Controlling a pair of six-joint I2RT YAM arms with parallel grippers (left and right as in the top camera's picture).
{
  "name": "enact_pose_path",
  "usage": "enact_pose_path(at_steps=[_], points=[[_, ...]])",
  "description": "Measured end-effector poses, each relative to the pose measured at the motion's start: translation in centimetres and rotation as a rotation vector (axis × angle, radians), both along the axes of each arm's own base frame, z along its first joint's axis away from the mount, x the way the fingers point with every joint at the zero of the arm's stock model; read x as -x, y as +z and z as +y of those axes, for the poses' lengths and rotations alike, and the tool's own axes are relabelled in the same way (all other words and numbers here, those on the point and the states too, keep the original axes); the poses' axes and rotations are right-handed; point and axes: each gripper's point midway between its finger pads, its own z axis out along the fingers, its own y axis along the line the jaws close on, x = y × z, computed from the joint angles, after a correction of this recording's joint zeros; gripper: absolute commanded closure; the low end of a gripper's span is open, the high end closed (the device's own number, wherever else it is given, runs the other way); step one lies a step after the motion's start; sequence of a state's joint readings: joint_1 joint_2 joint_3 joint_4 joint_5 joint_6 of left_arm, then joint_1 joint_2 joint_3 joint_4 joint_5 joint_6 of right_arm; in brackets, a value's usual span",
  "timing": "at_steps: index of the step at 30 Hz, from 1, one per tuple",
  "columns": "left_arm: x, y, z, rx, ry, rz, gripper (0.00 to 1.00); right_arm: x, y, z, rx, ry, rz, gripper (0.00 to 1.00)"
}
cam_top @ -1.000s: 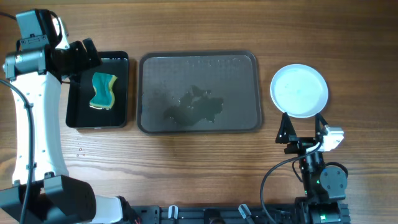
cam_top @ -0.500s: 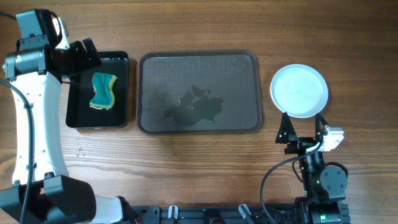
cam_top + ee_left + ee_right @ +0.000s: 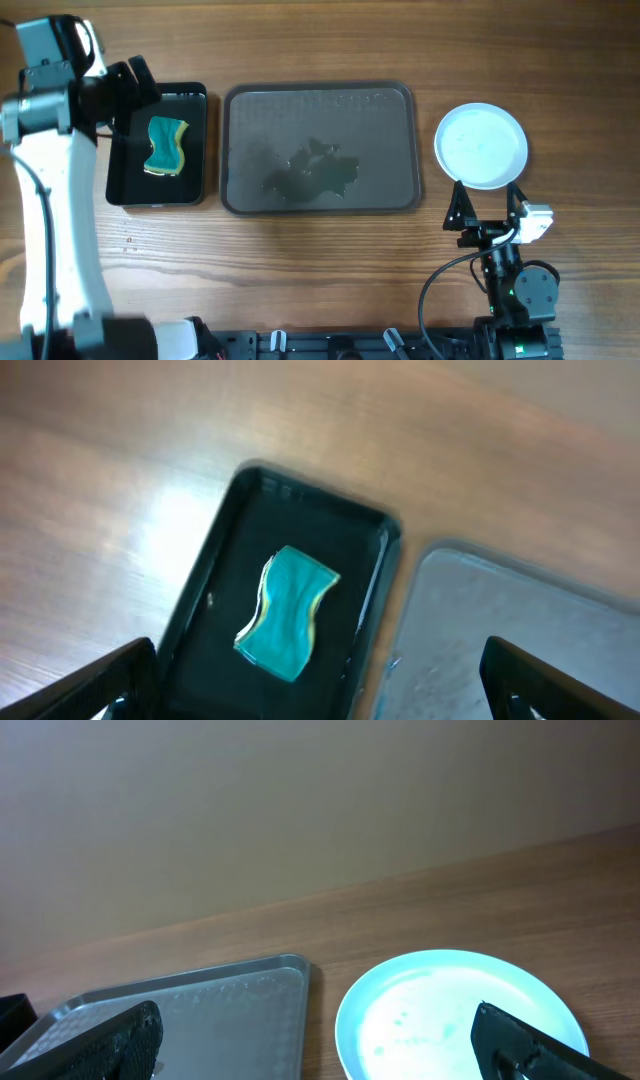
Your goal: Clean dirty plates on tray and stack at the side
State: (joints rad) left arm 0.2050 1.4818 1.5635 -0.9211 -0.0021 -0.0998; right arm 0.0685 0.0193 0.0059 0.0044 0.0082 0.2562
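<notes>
Hovering over the back-left corner of the black tray (image 3: 130, 172), the left gripper (image 3: 135, 87) is spread wide and holds nothing. In the wrist view its fingers (image 3: 105, 680) sit at the lower frame corners. The teal-and-yellow sponge (image 3: 287, 612) lies between them on the tray floor, apart from both tips. The sponge rests roughly centred, with black floor showing on all four sides.

The right gripper (image 3: 488, 213) is also spread wide and holds nothing. It is parked at the near table edge, tips pointing away from the base. The pale blue plate (image 3: 481, 146) sits just beyond, its near rim between the two tips. Contact cannot be told, nor whether other plates lie beneath it.

The grey-brown tray (image 3: 385, 120) sits mid-table, long sides parallel to the table edge, with a dark wet patch (image 3: 312, 172) on its floor. A narrow strip of bare wooden table (image 3: 320, 260) separates its left rim from the black tray. A similar strip separates its right rim from the plate. Broad open wood runs along the near side between the two arms.
</notes>
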Motion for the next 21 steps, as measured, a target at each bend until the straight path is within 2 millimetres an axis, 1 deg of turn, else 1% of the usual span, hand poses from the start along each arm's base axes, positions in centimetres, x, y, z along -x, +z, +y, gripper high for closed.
enact_pose_path(at_steps=[1, 2, 3, 4, 5, 7, 8, 9, 12, 16, 21], points=[[0.2, 1.4, -0.3, -0.010, -0.007, -0.048, 0.00, 0.0, 0.0, 0.0, 0.000, 0.000, 0.000, 0.00], [0.5, 3.3, -0.9, -0.025, -0.020, -0.127, 0.00, 0.0, 0.0, 0.0, 0.000, 0.000, 0.000, 0.00], [0.9, 4.8, -1.5, -0.034, -0.035, -0.181, 0.00, 0.0, 0.0, 0.0, 0.000, 0.000, 0.000, 0.00], [1.4, 6.6, -2.3, -0.051, -0.062, -0.263, 0.00, 0.0, 0.0, 0.0, 0.000, 0.000, 0.000, 0.00], [2.0, 7.7, -3.0, -0.063, -0.089, -0.314, 0.00, 0.0, 0.0, 0.0, 0.000, 0.000, 0.000, 0.00], [3.7, 10.0, -5.0, -0.102, -0.173, -0.442, 0.00, 0.0, 0.0, 0.0, 0.000, 0.000, -0.001, 0.00], [4.4, 10.3, -5.6, -0.115, -0.202, -0.476, 0.00, 0.0, 0.0, 0.0, 0.000, 0.000, -0.002, 0.00], [5.4, 10.1, -6.6, -0.135, -0.246, -0.526, 0.00, 0.0, 0.0, 0.0, 0.000, 0.000, -0.002, 0.00], [7.0, 8.3, -7.8, -0.160, -0.298, -0.587, 0.00, 0.0, 0.0, 0.0, 0.000, 0.000, -0.002, 0.00], [9.9, 2.3, -8.3, -0.173, -0.324, -0.595, 0.00, 0.0, 0.1, 0.0, 0.000, 0.000, -0.003, 0.00], [12.6, -2.8, -8.5, -0.192, -0.328, -0.655, 0.00, 0.0, 0.1, 0.0, 0.000, 0.000, -0.003, 0.00]])
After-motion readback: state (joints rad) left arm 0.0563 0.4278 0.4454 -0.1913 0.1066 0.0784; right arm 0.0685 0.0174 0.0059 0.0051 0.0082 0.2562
